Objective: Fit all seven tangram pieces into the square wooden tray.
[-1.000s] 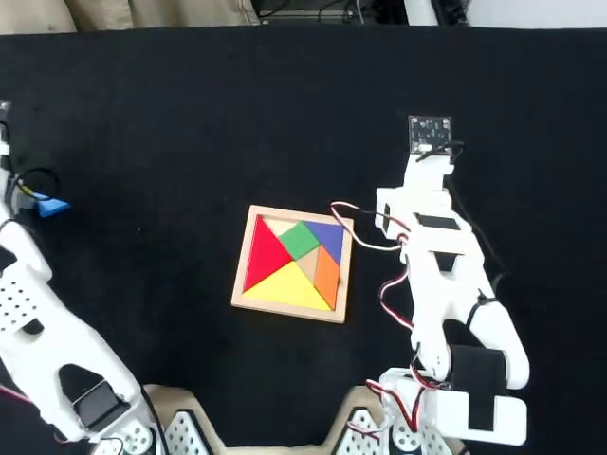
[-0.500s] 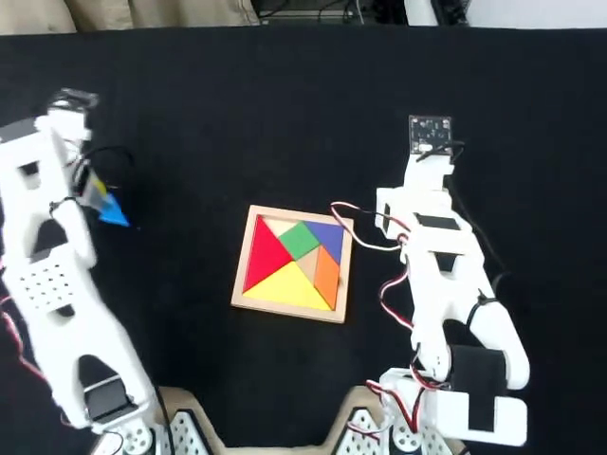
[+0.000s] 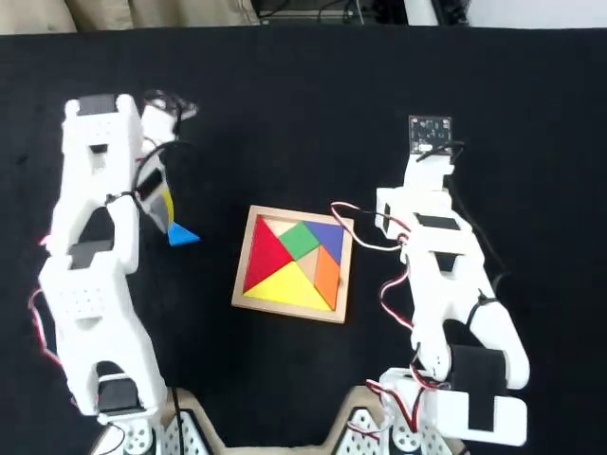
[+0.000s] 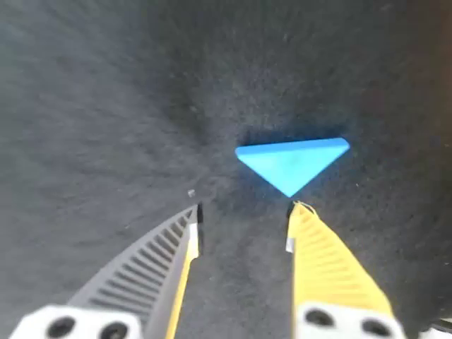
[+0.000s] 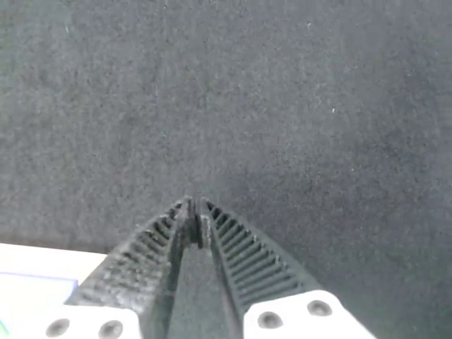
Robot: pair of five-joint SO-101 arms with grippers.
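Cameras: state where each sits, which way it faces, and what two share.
High view: fixed above the table, looking down on the wooden tray; left arm and right arm show.
Left wrist view: on the left arm, facing the table; left gripper open, blue triangle just past its tips.
Right wrist view: on the right arm, facing the table; right gripper shut.
Shared: high and left wrist views both show the blue triangle.

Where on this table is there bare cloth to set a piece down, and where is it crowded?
Bare: the stretch of cloth beyond the wooden tray, and the strip between the tray and the arm bases. Crowded: left of the tray, where the open left claw sits at the blue triangle; right of it, where the right arm stands close.
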